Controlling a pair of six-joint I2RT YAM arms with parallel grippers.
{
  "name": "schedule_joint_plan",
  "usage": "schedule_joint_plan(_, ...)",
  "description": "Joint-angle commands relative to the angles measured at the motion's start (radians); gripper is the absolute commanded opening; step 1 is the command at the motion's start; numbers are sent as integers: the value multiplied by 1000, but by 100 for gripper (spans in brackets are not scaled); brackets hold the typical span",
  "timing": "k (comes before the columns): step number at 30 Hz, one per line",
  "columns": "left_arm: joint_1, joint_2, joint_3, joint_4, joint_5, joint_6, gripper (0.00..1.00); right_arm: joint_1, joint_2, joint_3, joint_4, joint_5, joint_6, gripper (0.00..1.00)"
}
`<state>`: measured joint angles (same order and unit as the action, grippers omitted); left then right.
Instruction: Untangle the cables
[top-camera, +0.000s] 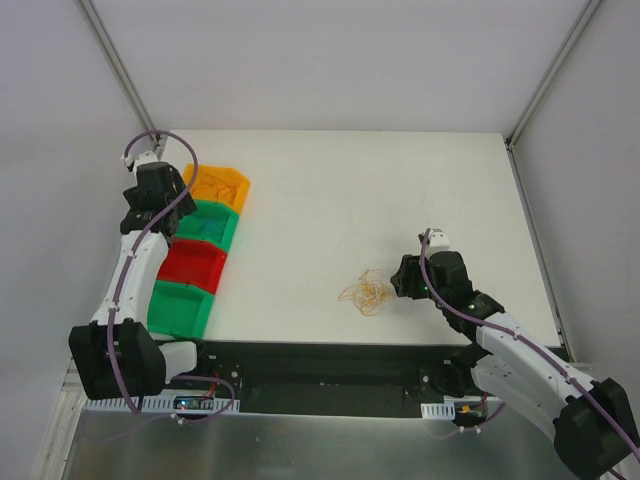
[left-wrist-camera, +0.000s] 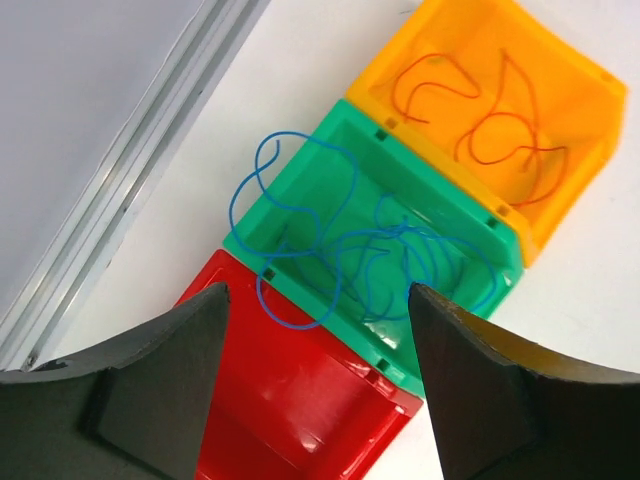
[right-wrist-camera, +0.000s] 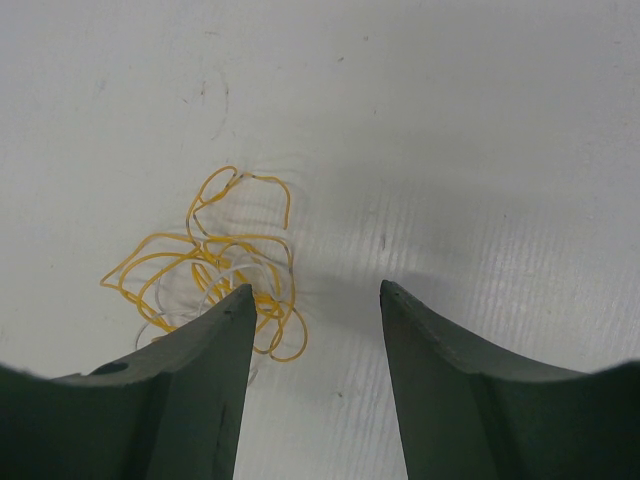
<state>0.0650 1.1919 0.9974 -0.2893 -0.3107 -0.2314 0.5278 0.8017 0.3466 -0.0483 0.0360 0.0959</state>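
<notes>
Both grippers gape open, empty: left gripper (left-wrist-camera: 318, 300) above blue cable (left-wrist-camera: 385, 245) draped over green bin (left-wrist-camera: 430, 160), drop looks done; right gripper (right-wrist-camera: 315, 295) beside yellow-white tangle (right-wrist-camera: 215, 265), next likely pinch one strand.

Overhead view spans table (top-camera: 400, 200); wrist views close, downward: bins (left-wrist-camera: 310, 390), cables (right-wrist-camera: 225, 262).

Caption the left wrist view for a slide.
Open left gripper over the green bin, a blue cable sprawling across it and over its rim; red bin alongside.
</notes>
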Motion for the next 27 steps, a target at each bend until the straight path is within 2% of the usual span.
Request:
schedule_joint_plan(1,32,81,9,-54,39,-56,70,-5,-9,6,38,-13,4,56)
schedule_joint_plan(5,32,168,21,-56,-22,32,62,-3,-13,5,39,-12,4,56)
schedule_joint_plan(8,32,228,30,-57,-10,93,62,-3,-4,8,39,-13,4,56)
schedule_joint_plan(13,32,244,-13,-21,-11,132,54,-3,-1,8,41,-8,2,56)
schedule_joint_plan(16,32,264,-3,-14,-5,162,32,-5,-2,6,42,-11,2,56)
schedule_joint_plan(19,27,293,21,-16,16,190,4,-3,4,8,44,-13,4,56)
schedule_joint_plan(20,22,308,35,-17,28,210,0,-3,5,9,44,-16,4,56)
schedule_joint_plan(25,-62,397,110,-11,-76,312,0,-3,16,12,44,-18,2,56)
schedule_joint_plan(27,-62,440,151,-7,-88,355,0,-5,16,12,44,-18,2,56)
